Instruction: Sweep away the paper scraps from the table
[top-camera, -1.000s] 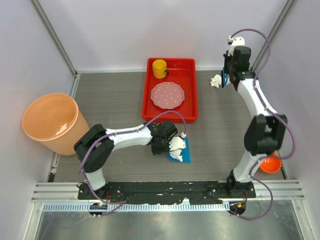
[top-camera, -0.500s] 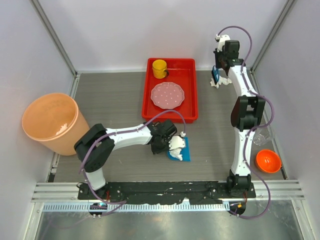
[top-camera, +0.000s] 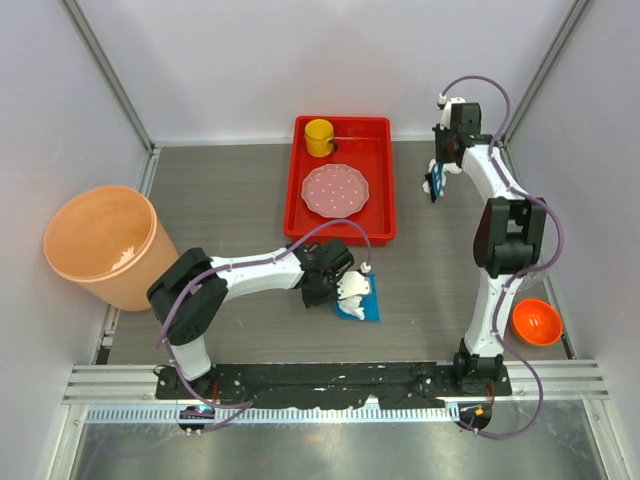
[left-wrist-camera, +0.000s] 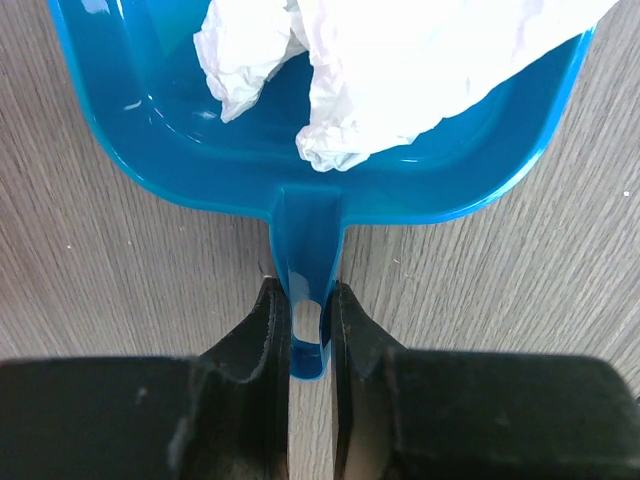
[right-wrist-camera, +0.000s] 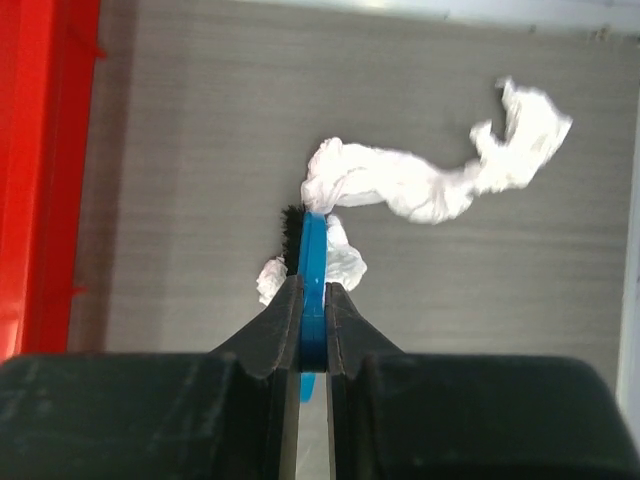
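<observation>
Plainly, the top view shows a split of work. The left gripper (top-camera: 338, 288) sits low near the middle of the table (top-camera: 230, 200), closed on a blue dustpan (top-camera: 368, 308) that lies flat just on the near side of the red tray (top-camera: 390, 200), probably so that it can take whatever gets pushed in. White scraps (top-camera: 352, 291) lie in it. The right gripper (top-camera: 440, 172) reaches toward the far right corner, beside the tray, carrying a blue brush (top-camera: 436, 185). The paper it works on is hardly visible here, being hidden by the arm. An orange bin (top-camera: 100, 245) stands at the left edge, a likely place to empty the pan.

The left wrist view adds what the overhead cannot. Both fingers (left-wrist-camera: 262, 335) pinch the pan's thin handle from either side, the pan rests on the wood, and crumpled wads fill its far part.

The right wrist view shows the jaws clamped on the brush's flat handle, held edge-on with the dark bristles pointing away. The bristles touch a long twisted scrap (right-wrist-camera: 400, 185), and a smaller wad sits just beside them. The tray's wall runs down the left edge, apart from the paper. The brush seems set against these pieces so that a pull would drag them, though the pan is well apart, so the sweep looks long.
</observation>
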